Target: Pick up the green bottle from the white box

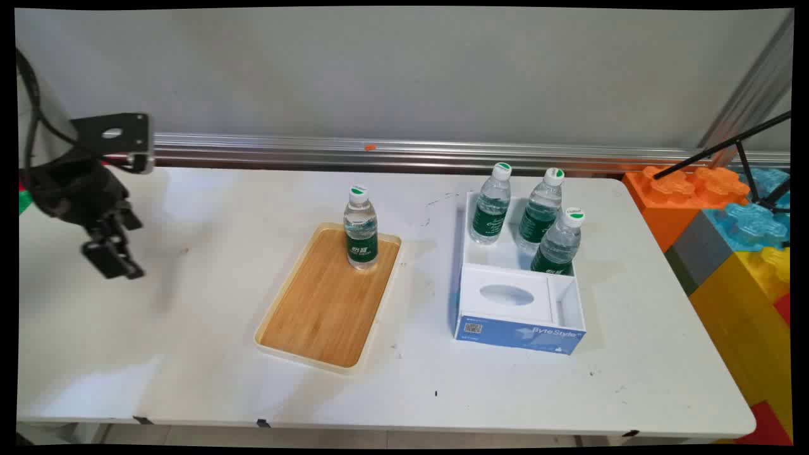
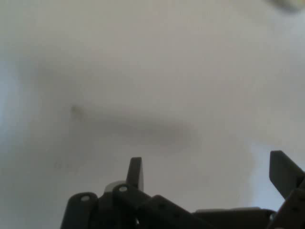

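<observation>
the black gripper (image 1: 114, 253) is held above bare white table (image 1: 189, 354), fingers (image 2: 136, 172) spread apart, nothing gripped. 1 clear plastic bottle (image 1: 361, 227) is stood on the rectangular wooden tray (image 1: 322, 303); 3 are seen in the cardboard box (image 1: 518, 332).

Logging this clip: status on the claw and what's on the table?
Claw open, empty, over bare table at far left. One bottle upright on wooden tray. Three bottles in blue-and-white box. Nothing near the claw.

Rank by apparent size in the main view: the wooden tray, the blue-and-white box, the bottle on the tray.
1. wooden tray, largest by a small margin
2. blue-and-white box, nearly as large
3. bottle on the tray, clearly smallest
</observation>
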### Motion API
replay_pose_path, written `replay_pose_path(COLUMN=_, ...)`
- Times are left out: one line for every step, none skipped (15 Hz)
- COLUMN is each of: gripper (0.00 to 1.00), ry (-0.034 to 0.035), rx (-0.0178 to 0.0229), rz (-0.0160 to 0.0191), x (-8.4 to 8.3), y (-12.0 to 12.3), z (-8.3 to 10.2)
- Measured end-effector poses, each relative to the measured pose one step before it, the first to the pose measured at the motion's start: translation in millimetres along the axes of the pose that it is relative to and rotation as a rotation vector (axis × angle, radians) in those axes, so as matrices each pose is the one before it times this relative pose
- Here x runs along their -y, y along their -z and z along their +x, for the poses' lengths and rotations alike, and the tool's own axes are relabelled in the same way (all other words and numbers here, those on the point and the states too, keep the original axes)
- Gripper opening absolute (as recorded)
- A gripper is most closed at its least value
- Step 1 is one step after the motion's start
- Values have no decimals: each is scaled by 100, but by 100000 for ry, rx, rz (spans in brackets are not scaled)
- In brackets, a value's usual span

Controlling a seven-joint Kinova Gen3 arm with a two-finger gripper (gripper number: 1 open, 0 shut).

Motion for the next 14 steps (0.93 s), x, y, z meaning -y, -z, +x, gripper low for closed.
replay_pose_path(gripper=100, ry=817, rx=-1586, rz=-468, x=-291, y=41, z=560)
replay_pose_path(gripper=100, ry=1576, rx=-2547, rz=-1065, x=-516, y=99, z=962)
replay_pose_path(gripper=100, ry=1456, rx=-2489, rz=-1025, x=-589, y=120, z=1138)
replay_pose_path(gripper=100, ry=875, rx=-1640, rz=-630, x=-430, y=104, z=862)
replay_pose_path(gripper=100, ry=1475, rx=-2447, rz=-836, x=-699, y=196, z=1346)
replay_pose_path(gripper=100, ry=1594, rx=-2696, rz=-745, x=-907, y=277, z=1695)
replay_pose_path(gripper=100, ry=1546, rx=-2115, rz=-706, x=-892, y=210, z=1500)
replay_pose_path(gripper=100, ry=1667, rx=-2271, rz=-740, x=-1132, y=197, z=1823)
replay_pose_path(gripper=100, ry=1266, rx=-2304, rz=-973, x=-1168, y=89, z=1848)
replay_pose_path(gripper=100, ry=801, rx=-2527, rz=-1093, x=-1061, y=-61, z=1909)
replay_pose_path(gripper=100, ry=508, rx=-2285, rz=-761, x=-753, y=-132, z=1536)
replay_pose_path(gripper=100, ry=258, rx=-1518, rz=-449, x=-432, y=-143, z=1001)
replay_pose_path(gripper=100, ry=225, rx=-2833, rz=-534, x=-617, y=-333, z=1711)
replay_pose_path(gripper=100, ry=87, rx=-2785, rz=-448, x=-491, y=-447, z=1598)
